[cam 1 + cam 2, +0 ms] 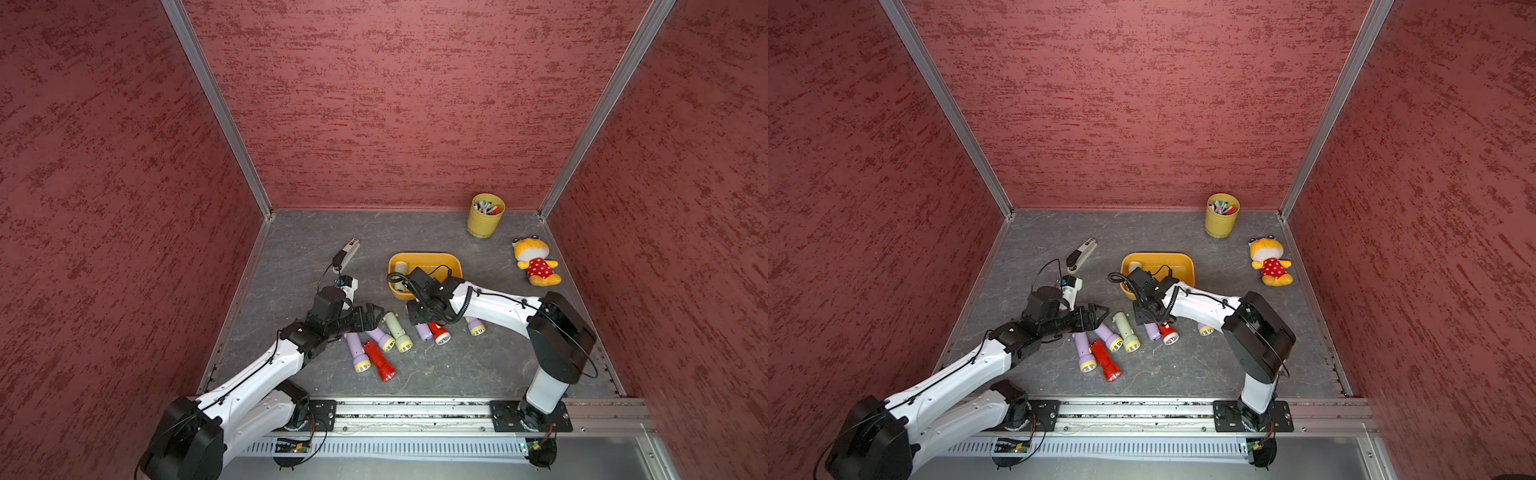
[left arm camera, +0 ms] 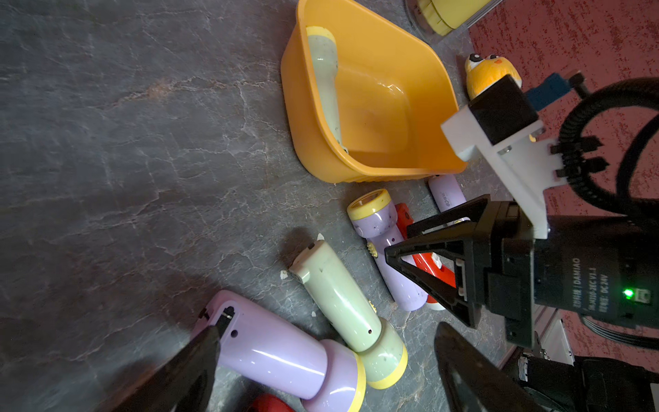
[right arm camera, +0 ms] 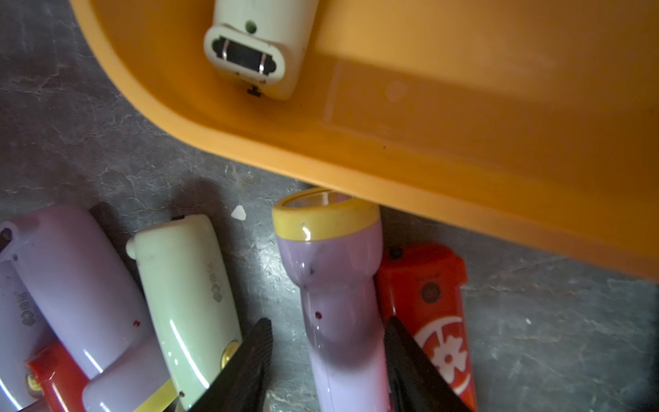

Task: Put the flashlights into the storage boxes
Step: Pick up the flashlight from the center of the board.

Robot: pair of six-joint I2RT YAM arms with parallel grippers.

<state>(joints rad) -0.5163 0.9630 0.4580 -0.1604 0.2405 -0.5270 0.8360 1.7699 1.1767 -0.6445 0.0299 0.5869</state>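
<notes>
Pickup: straddling the lilac flashlight (image 3: 328, 257), on the surface (image 1: 457, 365) just beside the orange tray (image 3: 463, 171), with the right claw (image 3: 330, 321), spread and not yet clenching, likely picking it for the short carry. Hovering the left claw (image 1: 374, 315) released and empty nearby. Counting one green flashlight (image 3: 260, 46) inside the tray.

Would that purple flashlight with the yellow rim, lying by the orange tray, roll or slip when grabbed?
The lilac flashlight looks like glossy hard plastic: probably stiff, perhaps slippery in a grip. Its round body might roll if nudged, though its flared head and the red flashlight lying alongside should limit that.
</notes>
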